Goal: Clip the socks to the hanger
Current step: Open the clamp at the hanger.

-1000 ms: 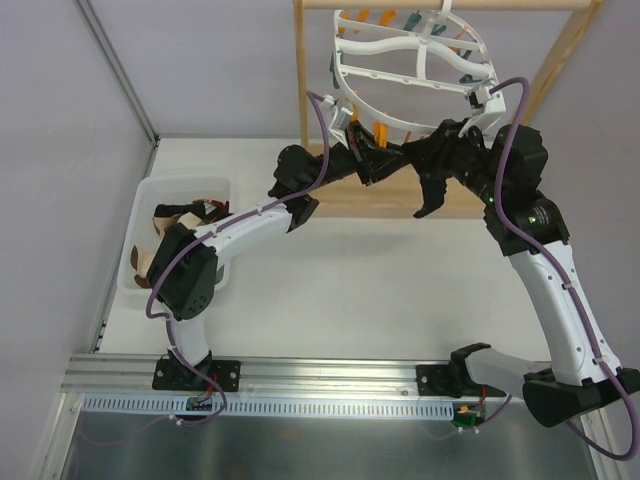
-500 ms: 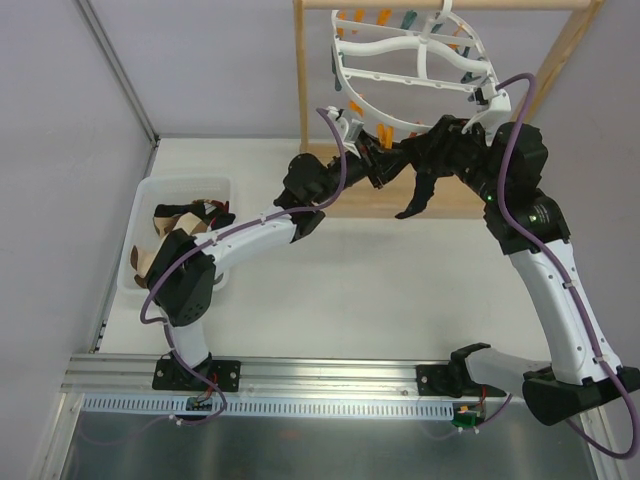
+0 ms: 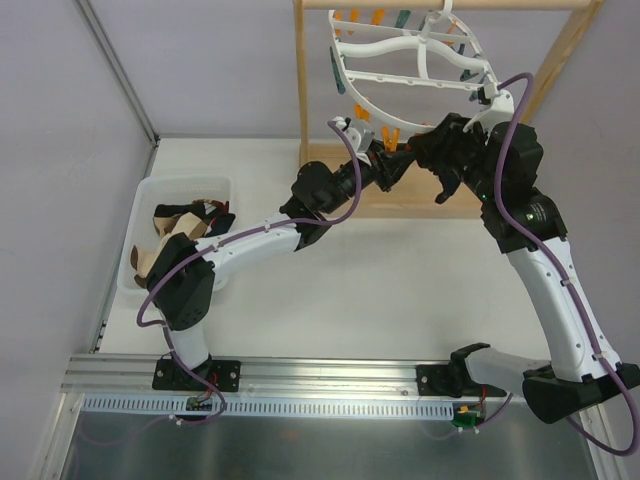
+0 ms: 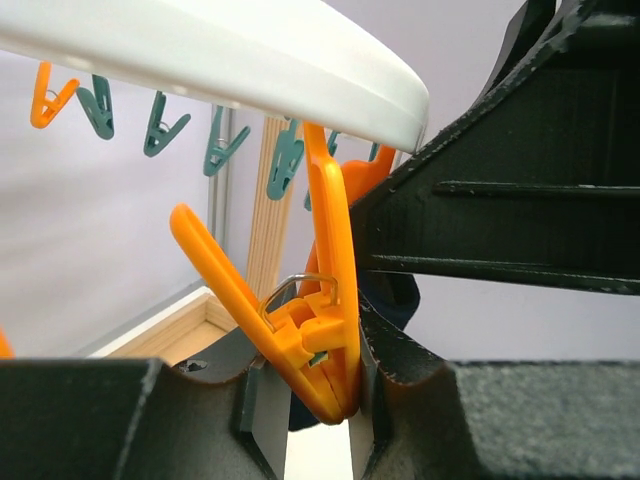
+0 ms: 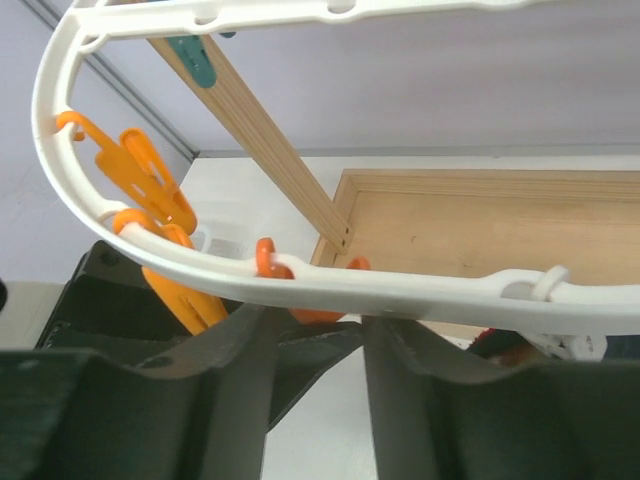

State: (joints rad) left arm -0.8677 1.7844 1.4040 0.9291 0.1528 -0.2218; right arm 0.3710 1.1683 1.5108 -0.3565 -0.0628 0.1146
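The left gripper (image 4: 305,400) clenches 1 orange peg (image 4: 335,270) on the hanger (image 4: 250,60)'s lower rim. The right gripper (image 5: 312,335) hangs just beside it under that rim, fingers apart, a red-orange peg between them. One dark sock hangs at the right gripper; the others lie in a white bin (image 3: 190,182) on the tabletop (image 3: 400,290).

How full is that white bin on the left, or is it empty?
Not empty: the white bin holds a loose heap of tan and dark socks. How deep the heap goes I cannot tell.
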